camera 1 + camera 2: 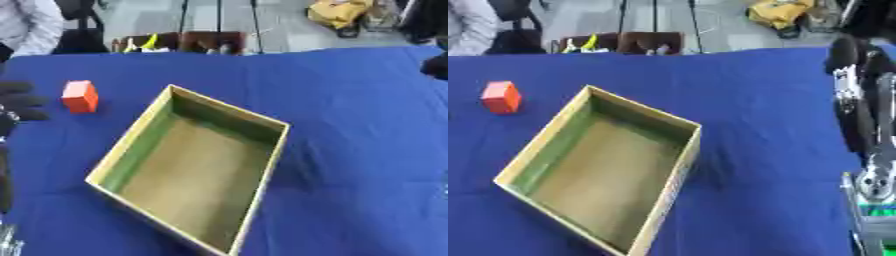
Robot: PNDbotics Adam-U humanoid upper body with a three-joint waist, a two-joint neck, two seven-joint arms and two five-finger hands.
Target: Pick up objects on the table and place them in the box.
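Note:
An orange block stands on the blue table at the left. To its right lies an open cardboard box, set askew, with green-tinted inner walls and nothing showing inside. My left hand enters at the left edge, its dark fingers straight and spread, a short gap left of the block and not touching it. My right hand hovers at the right edge above the table, far from the box. Its black and silver arm runs down the right side.
Beyond the table's far edge there are chairs, stands and a yellow bag on the floor. A person's sleeve shows at the back left. Bare blue cloth lies to the right of the box.

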